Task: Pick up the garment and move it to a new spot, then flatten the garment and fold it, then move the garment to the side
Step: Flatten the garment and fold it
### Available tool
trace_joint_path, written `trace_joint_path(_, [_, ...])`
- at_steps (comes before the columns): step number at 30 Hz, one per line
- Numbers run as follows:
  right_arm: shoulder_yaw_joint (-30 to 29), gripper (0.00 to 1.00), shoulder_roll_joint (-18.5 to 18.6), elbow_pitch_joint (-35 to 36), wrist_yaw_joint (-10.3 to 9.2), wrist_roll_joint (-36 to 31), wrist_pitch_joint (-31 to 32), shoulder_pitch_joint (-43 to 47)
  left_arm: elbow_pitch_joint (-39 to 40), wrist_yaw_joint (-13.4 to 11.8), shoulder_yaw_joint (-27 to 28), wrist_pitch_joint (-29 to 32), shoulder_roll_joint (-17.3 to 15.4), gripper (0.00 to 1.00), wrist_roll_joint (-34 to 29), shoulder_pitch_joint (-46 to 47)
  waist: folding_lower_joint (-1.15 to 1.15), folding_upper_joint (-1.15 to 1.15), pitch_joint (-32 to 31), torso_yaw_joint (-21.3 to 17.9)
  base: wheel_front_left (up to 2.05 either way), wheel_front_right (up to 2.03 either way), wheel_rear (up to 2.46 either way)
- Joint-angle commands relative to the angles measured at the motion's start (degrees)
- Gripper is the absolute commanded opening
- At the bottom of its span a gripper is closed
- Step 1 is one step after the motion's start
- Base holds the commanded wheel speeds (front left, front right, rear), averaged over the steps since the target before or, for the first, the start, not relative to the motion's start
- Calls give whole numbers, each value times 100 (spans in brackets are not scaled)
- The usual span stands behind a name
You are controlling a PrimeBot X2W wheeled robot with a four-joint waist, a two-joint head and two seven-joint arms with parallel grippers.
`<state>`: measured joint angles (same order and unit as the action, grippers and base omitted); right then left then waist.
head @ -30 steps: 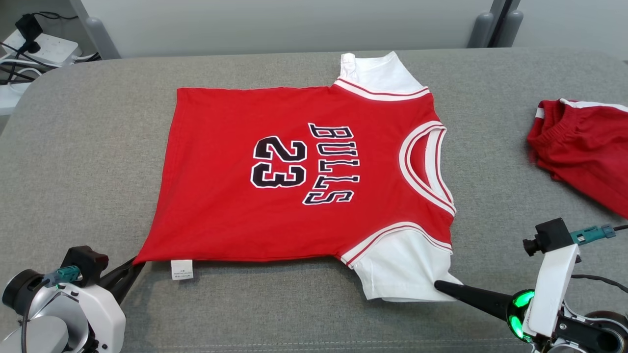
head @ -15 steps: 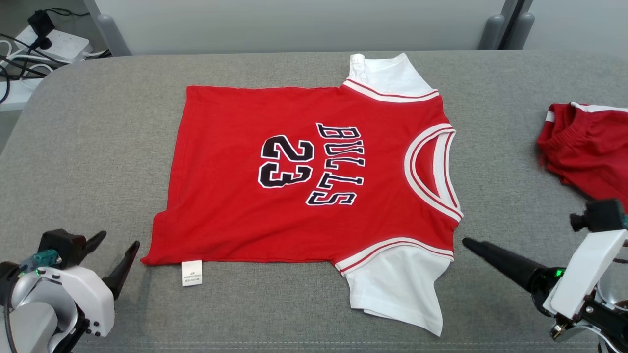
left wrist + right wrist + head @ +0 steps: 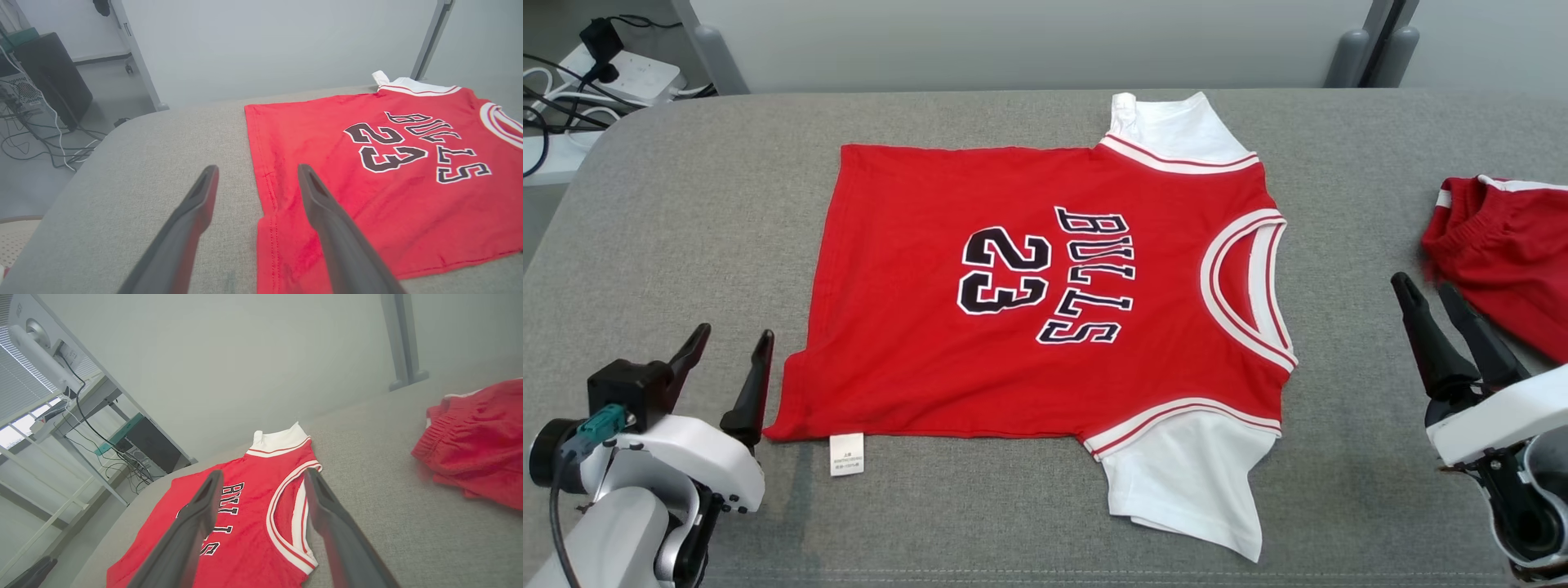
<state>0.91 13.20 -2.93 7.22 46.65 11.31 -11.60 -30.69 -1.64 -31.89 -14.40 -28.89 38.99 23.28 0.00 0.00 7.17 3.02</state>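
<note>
"Red jersey (image 3: pixel 1029 286) lay flat on the surface (image 3: pixel 686 204), long axis running left to right?"
"Yes. Its hem corner was just beside the left gripper (image 3: pixel 734 333), its collar nearer the right gripper (image 3: pixel 1423 284). Both jaws stood spread, holding nothing."

The right gripper (image 3: pixel 262 473) is seen with its two dark fingers (image 3: pixel 196 522) spread apart and nothing held between them, above the grey padded surface (image 3: pixel 388 506). The red jersey (image 3: pixel 253 535) is laid flat beneath them, with its white-trimmed neckline framed between the fingers and a white sleeve (image 3: pixel 280 442) pointed toward the wall. A second red garment (image 3: pixel 478 457) with an elastic waistband is bunched at the right, well apart from the jersey. A grey post (image 3: pixel 402 339) is seen behind it, and a dark computer case (image 3: pixel 157 449) at the left.
</note>
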Motion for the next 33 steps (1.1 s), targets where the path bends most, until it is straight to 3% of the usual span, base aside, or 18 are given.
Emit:
trace_joint_path(1, [160,100,149,33,26,-145,-288,-182,179,-89,455,-60,-170,100,-119,30,0,0,-14,-7,0,0,0])
trace_joint_path(8, [418,100,275,-665,26,-921,-1759,-261,701,-130,1524,-60,489,100,-836,-593,0,0,-144,-30,0,0,0])
trace_joint_path(11, [513,100,276,-883,26,-1169,-2091,-247,763,-92,1720,-60,684,100,-1113,-753,0,0,-225,-40,0,0,0])
trace_joint_path(23, [592,100,24,-1304,26,-1883,-2570,54,846,138,2459,-60,1372,100,-1813,-1406,0,0,-648,-92,0,0,0])
trace_joint_path(33, [539,100,-227,-1201,26,-2544,-2625,432,850,371,3021,-60,1858,100,-2268,-1802,0,0,-798,-119,0,0,0])
